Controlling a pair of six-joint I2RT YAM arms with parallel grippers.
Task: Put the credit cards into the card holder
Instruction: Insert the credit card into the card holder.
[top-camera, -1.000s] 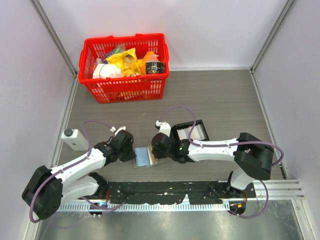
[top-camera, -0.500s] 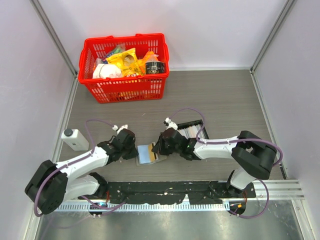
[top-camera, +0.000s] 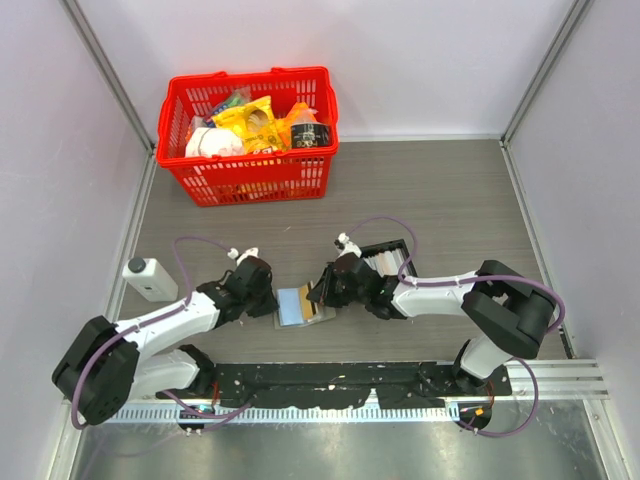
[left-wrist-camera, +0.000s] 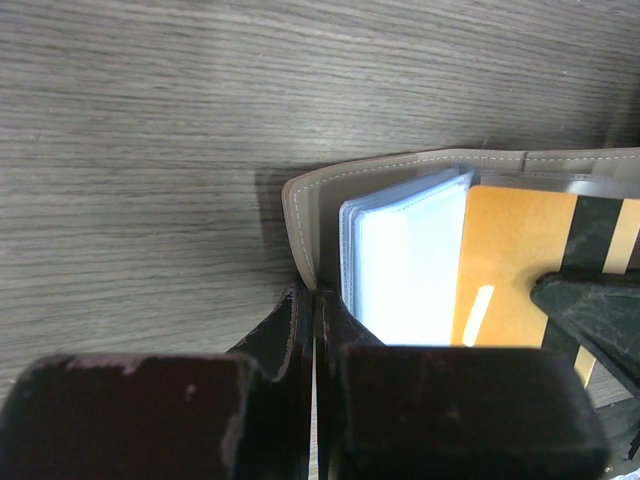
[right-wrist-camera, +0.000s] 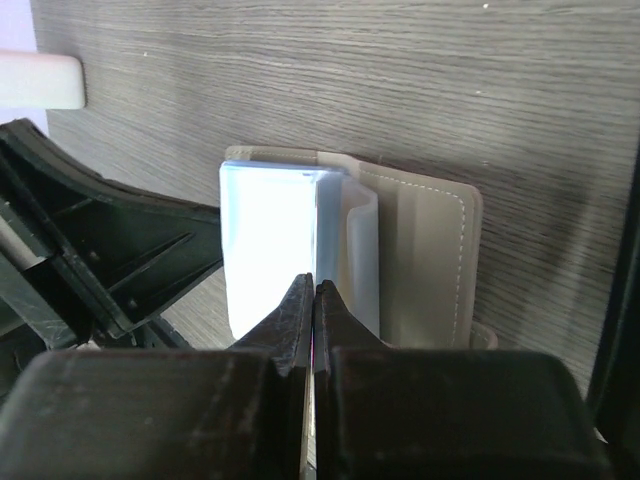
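Observation:
The card holder (top-camera: 296, 306) lies open between the arms, its pale blue pockets fanned up. My left gripper (top-camera: 274, 303) is shut on the edge of its beige left cover (left-wrist-camera: 310, 215), tips (left-wrist-camera: 313, 292) pinching the rim. My right gripper (top-camera: 322, 296) is shut on a tan-orange credit card (left-wrist-camera: 510, 260), which stands on edge among the pockets. In the right wrist view its tips (right-wrist-camera: 314, 283) sit between the blue-white pages and a pale pocket, with the beige cover (right-wrist-camera: 430, 250) to the right. More pale credit cards (top-camera: 388, 262) lie in the black tray (top-camera: 385, 244).
A red basket (top-camera: 255, 178) full of packets stands at the back left. A white bottle with a dark cap stands behind the left arm. Grey walls close in both sides. The right arm's cable loops over the tray.
The right gripper has tilted to the right, showing more of the tan card at the holder's right side. The left gripper and the holder have shifted slightly right.

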